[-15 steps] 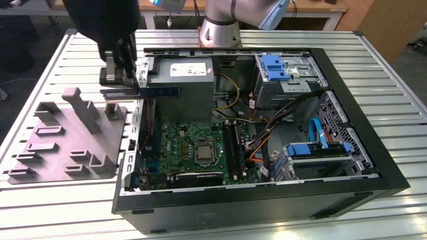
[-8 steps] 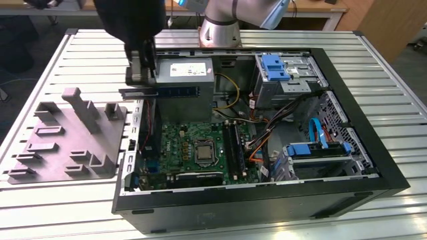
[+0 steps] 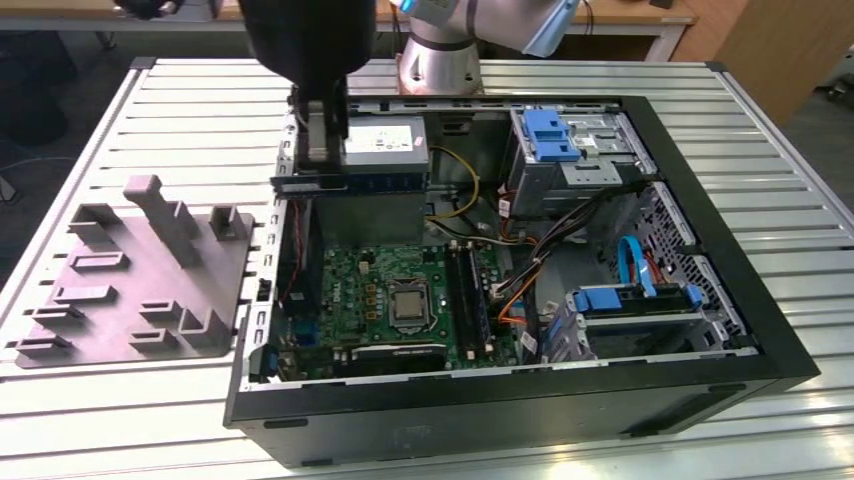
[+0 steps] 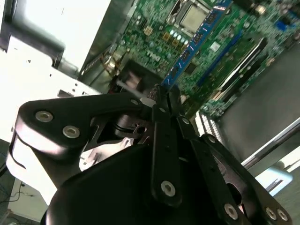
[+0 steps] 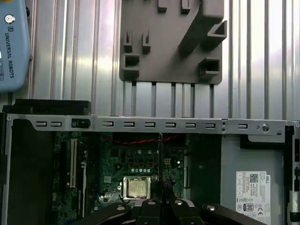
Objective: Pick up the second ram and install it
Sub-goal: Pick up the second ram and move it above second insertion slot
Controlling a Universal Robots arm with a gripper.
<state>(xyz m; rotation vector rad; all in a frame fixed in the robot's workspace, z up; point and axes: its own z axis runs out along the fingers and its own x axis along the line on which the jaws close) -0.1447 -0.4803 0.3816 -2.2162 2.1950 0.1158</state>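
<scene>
The gripper (image 4: 161,91), clamped on the ram (image 4: 194,47), hangs over the motherboard (image 4: 154,33) inside the open case (image 3: 534,410). A clean install likely calls for holding the stick level and parallel to the black slots (image 3: 467,295).

A grey plastic fixture tray (image 5: 168,42) lay on the slatted metal worktop (image 5: 262,56), just outside the slotted side rail (image 5: 140,124) of the open computer case. A blue arm cover (image 5: 11,47) hung over the worktop near one corner of the case. Inside the case, a red cable (image 5: 140,139) ran along the rail above the green motherboard (image 5: 112,164). The processor (image 5: 137,187) sat near the board's middle, and a white expansion slot (image 5: 73,161) sat off to one side. A stickered power supply (image 5: 253,192) filled the case's other end. The black gripper (image 5: 161,206) hovered beside the processor, its fingers pressed together on a thin dark strip, possibly the second ram (image 5: 161,164) seen edge-on.
</scene>
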